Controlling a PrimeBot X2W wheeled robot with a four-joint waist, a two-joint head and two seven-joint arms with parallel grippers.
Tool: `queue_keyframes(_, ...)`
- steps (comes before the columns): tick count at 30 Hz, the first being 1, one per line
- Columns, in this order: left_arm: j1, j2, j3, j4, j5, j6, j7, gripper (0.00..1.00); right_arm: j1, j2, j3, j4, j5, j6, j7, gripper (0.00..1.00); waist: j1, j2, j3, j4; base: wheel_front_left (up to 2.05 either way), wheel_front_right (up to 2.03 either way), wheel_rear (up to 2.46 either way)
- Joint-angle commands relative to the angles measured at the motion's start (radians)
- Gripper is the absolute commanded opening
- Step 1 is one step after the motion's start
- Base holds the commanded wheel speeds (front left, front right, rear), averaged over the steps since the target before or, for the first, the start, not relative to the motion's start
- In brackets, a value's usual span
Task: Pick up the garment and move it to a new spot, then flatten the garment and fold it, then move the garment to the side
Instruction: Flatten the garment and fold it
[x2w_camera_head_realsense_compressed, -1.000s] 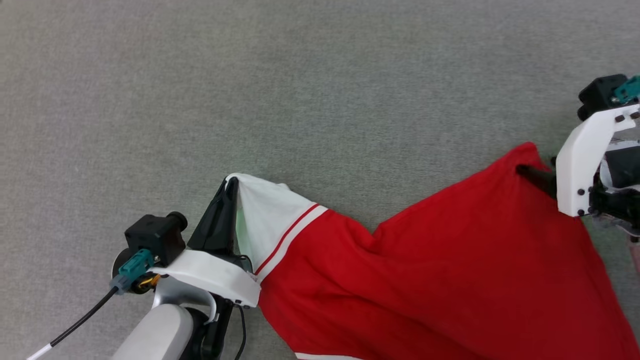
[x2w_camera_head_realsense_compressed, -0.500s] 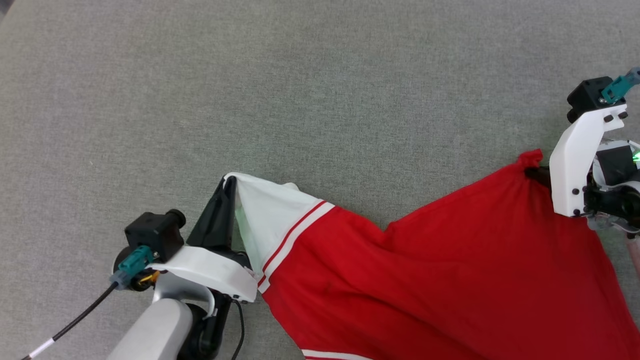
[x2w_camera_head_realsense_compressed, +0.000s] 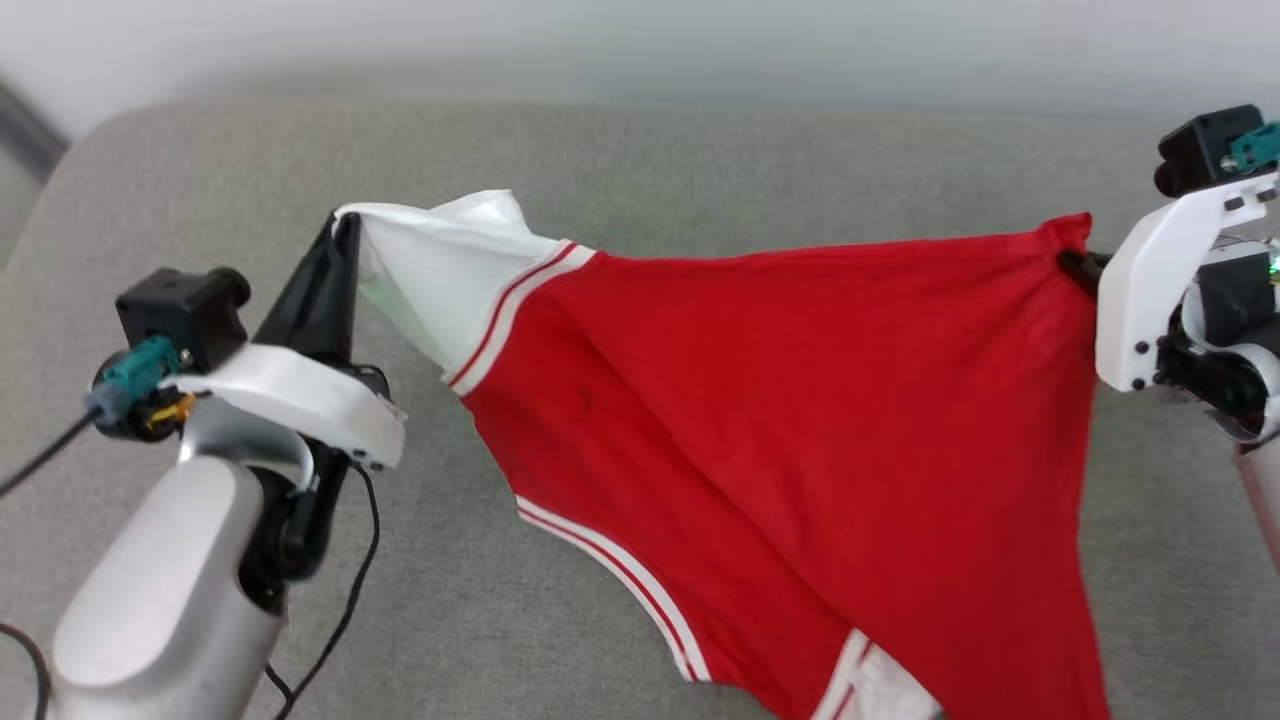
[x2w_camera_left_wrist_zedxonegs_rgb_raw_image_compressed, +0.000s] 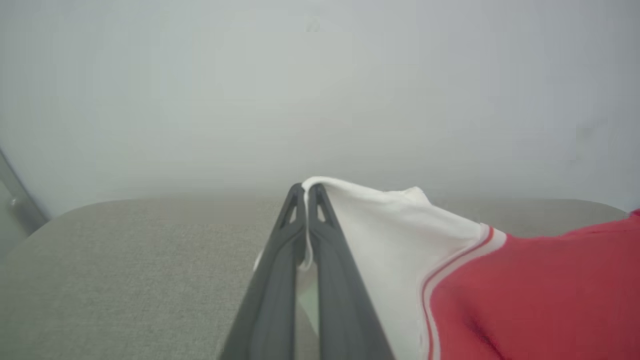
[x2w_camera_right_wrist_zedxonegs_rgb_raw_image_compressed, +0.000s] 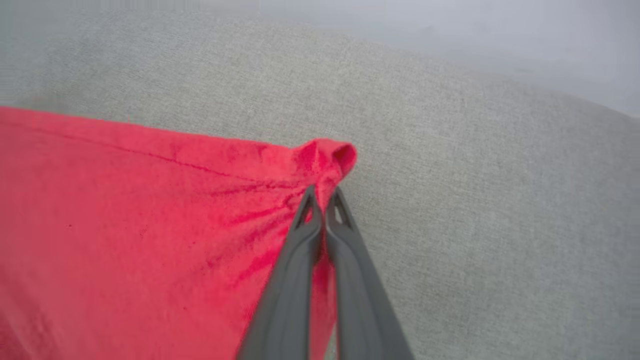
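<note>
The garment (x2w_camera_head_realsense_compressed: 800, 400) is a bright red shirt with white sleeves and red-and-white stripe trim, held up and stretched between both arms above the grey surface. My left gripper (x2w_camera_head_realsense_compressed: 345, 222) is shut on the end of a white sleeve (x2w_camera_left_wrist_zedxonegs_rgb_raw_image_compressed: 380, 225), pinched at the fingertips (x2w_camera_left_wrist_zedxonegs_rgb_raw_image_compressed: 306, 192). My right gripper (x2w_camera_head_realsense_compressed: 1072, 262) is shut on a bunched red corner (x2w_camera_right_wrist_zedxonegs_rgb_raw_image_compressed: 325, 155) of the garment (x2w_camera_right_wrist_zedxonegs_rgb_raw_image_compressed: 125, 225), with cloth puckered around its tips (x2w_camera_right_wrist_zedxonegs_rgb_raw_image_compressed: 322, 195). The lower part hangs down toward the bottom edge of the head view, where a second white sleeve (x2w_camera_head_realsense_compressed: 880, 690) shows.
A grey fabric surface (x2w_camera_head_realsense_compressed: 700, 150) lies under the shirt, with a rounded far-left corner (x2w_camera_head_realsense_compressed: 90, 130) and a pale wall (x2w_camera_head_realsense_compressed: 640, 40) behind it. A black cable (x2w_camera_head_realsense_compressed: 340, 620) trails from my left arm.
The right gripper has closed on the red corner. Both arms have lifted the shirt off the surface and pulled it taut. The head camera has tilted up, bringing the wall into view.
</note>
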Motion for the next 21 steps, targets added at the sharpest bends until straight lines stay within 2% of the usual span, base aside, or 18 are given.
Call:
queue_keyframes(1,-0.042,0.012,0.003,0.031,0.001,-0.013,0.009,0.0,-0.022,0.012,-0.001,0.02,-0.009,-0.001,-0.019,0.0,-0.0001,-0.0001,-0.08,-0.041,0.0,0.0,0.0)
queue_keyframes(6,-0.178,0.004,-0.003,0.169,0.003,-0.052,0.036,0.0,-0.074,0.041,0.005,0.082,-0.049,-0.001,-0.084,0.0,-0.0001,-0.0001,-0.145,-0.07,0.0,0.0,0.0)
queue_keyframes(11,-0.326,-0.008,-0.031,0.315,0.031,-0.098,0.053,0.0,-0.14,0.054,0.005,0.141,-0.067,-0.001,-0.124,0.0,-0.0001,-0.0001,-0.156,-0.09,0.0,0.0,0.0)
queue_keyframes(16,-0.454,-0.014,-0.035,0.411,0.052,-0.119,0.041,0.0,-0.216,0.061,0.0,0.175,-0.081,-0.001,-0.163,0.0,-0.0001,-0.0001,-0.136,-0.101,0.0,0.0,0.0)
queue_keyframes(21,-0.642,-0.012,-0.032,0.494,0.087,-0.137,0.02,0.0,-0.344,0.053,-0.018,0.196,-0.119,-0.001,-0.235,0.0,-0.0001,-0.0001,-0.072,-0.11,0.0,0.0,0.0)
